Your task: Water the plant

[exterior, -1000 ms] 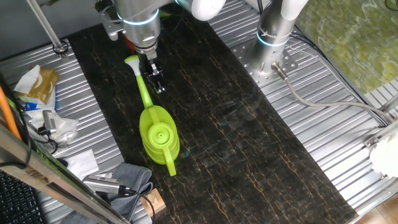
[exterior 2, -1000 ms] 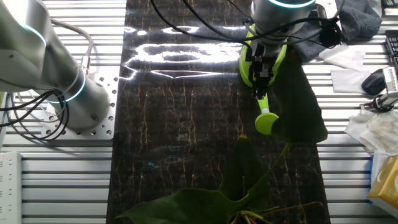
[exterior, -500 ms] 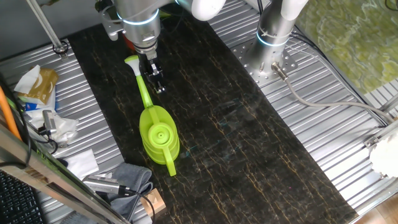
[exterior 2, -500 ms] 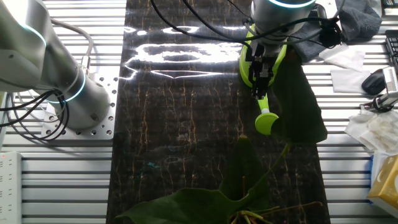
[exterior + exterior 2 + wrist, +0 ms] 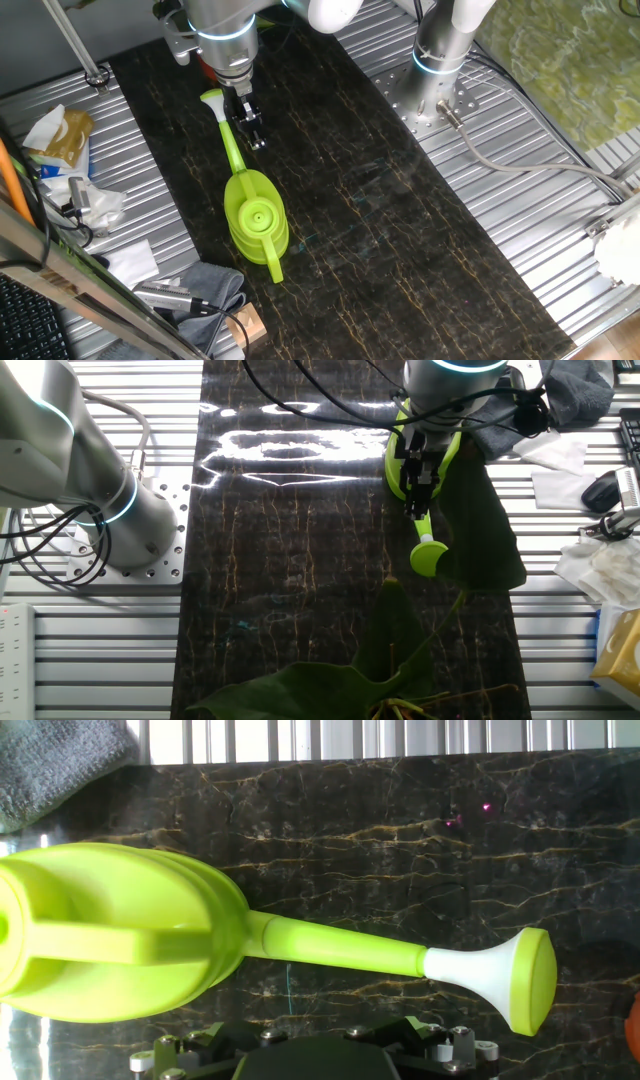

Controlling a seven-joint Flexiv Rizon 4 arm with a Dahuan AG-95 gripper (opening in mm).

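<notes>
The lime-green watering can lies on the dark marble strip, with its long spout and white rose pointing to the far end. My gripper hangs well above the table near the spout, and its jaws look open and empty. In the other fixed view the gripper is over the spout. The plant's broad dark green leaves fill that view's foreground, just past the rose. The pot is mostly hidden; a red-orange sliver shows at the hand view's right edge. The hand view shows the can close below.
A second silver arm's base stands on the ribbed metal table beside the strip. A grey cloth, paper bags, tools and cables crowd the side by the can's body.
</notes>
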